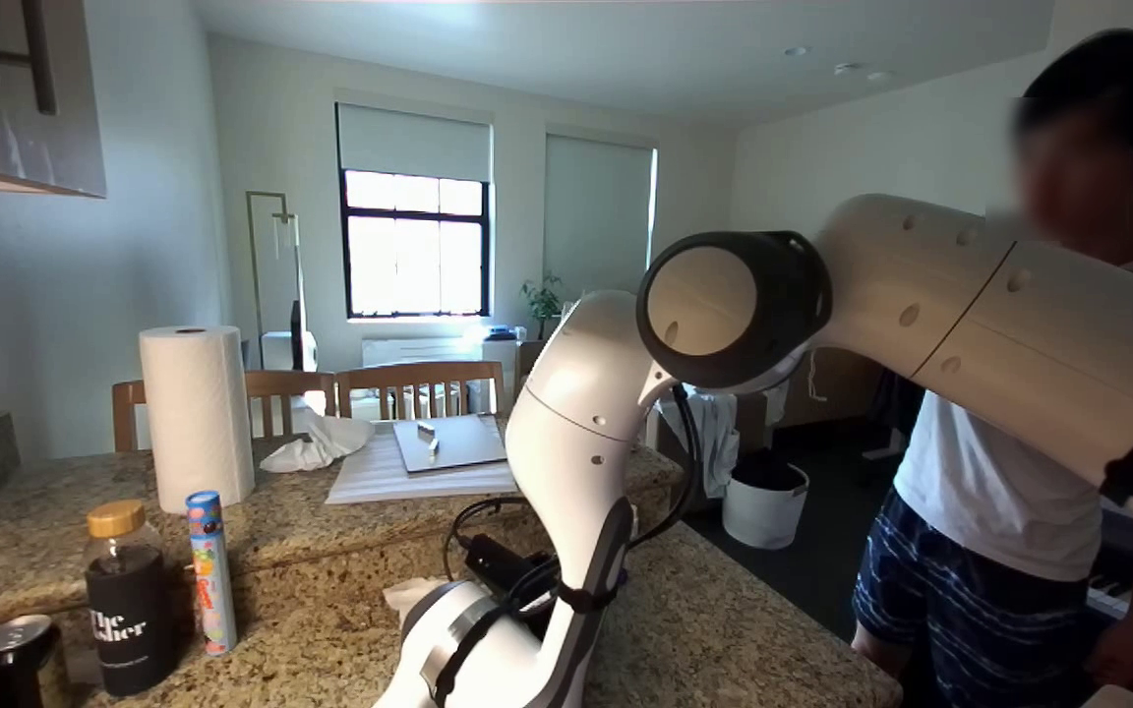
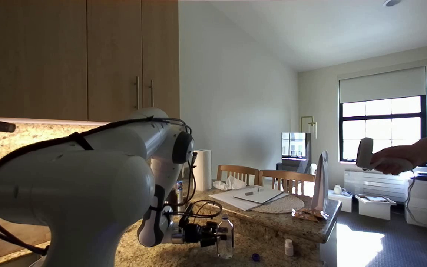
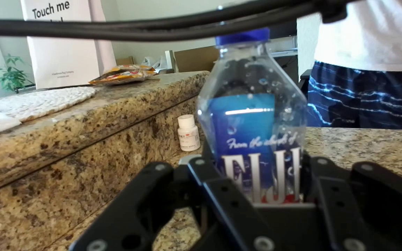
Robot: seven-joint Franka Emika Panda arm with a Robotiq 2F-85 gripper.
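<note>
A clear plastic water bottle (image 2: 225, 241) with a blue label stands upright on the granite counter, seen in an exterior view. My gripper (image 2: 218, 236) reaches it from the side, with its fingers around the body. In the wrist view the same bottle (image 3: 246, 115) fills the space between the jaws, at the height of its large white lettering. A blue band circles its neck, and a cable across the picture hides what is above. Close to the bottle lie a small purple-blue cap (image 2: 255, 257) and a white pill bottle (image 2: 289, 247).
A raised granite ledge (image 3: 117, 146) runs beside the bottle, bearing a snack bag (image 3: 124, 74), a paper bag (image 3: 65, 59) and a whiteboard (image 1: 448, 442). A paper towel roll (image 1: 198, 418), dark bottle (image 1: 129, 610), colourful tube (image 1: 210, 575) and can (image 1: 24, 664) stand nearby. A person (image 1: 999, 492) stands close.
</note>
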